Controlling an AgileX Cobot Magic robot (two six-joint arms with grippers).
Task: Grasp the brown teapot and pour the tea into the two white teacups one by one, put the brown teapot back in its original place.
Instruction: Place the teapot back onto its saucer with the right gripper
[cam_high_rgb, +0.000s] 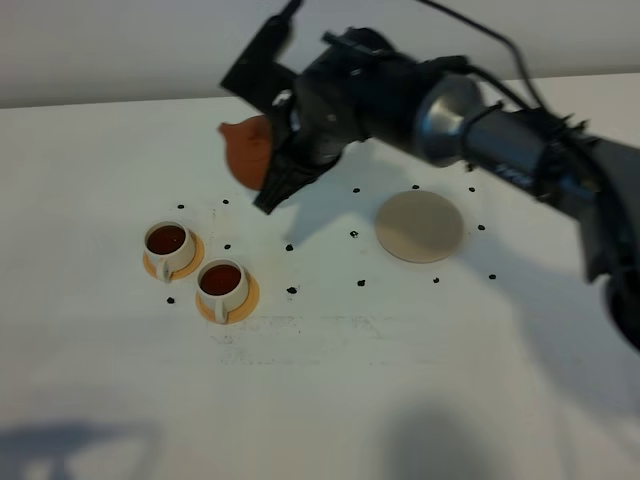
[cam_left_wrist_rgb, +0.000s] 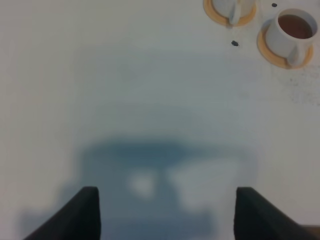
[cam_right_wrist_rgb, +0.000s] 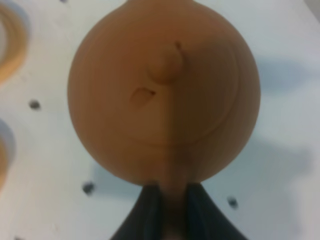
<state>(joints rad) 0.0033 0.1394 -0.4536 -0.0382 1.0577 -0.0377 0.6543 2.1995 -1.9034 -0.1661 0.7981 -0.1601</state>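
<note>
White and dotted with small black marks (cam_high_rgb: 291, 290), the desk (cam_high_rgb: 330, 400) carries two cups (cam_high_rgb: 167, 243) on orange saucers (cam_high_rgb: 247, 302), both showing dark tea, and a pale round coaster (cam_high_rgb: 420, 227) standing bare well to their right. Above the desk, between cups and coaster but nearer the far edge, the right gripper (cam_right_wrist_rgb: 174, 200) holds the teapot (cam_high_rgb: 247, 148) aloft, its jaws pinched narrow on the straight side handle, as the right wrist view shows from directly over the knobbed lid (cam_right_wrist_rgb: 164, 65). Off to the near side, the left gripper (cam_left_wrist_rgb: 165, 210) hangs over bare desk with its jaws wide and nothing between them, the cups just visible at the edge of its view. With tea in both cups, pouring looks finished, and the remaining step appears to be carrying the pot across to the coaster. Clay of this kind is stiff, fairly heavy for its size and brittle, so it would chip if set down hard; the loose-looking lid could slide if the pot tips. Its handle is the sensible hold, though the round body hangs off one side of the grip and may twist, which calls for a level, slow descent onto the coaster's middle.
</note>
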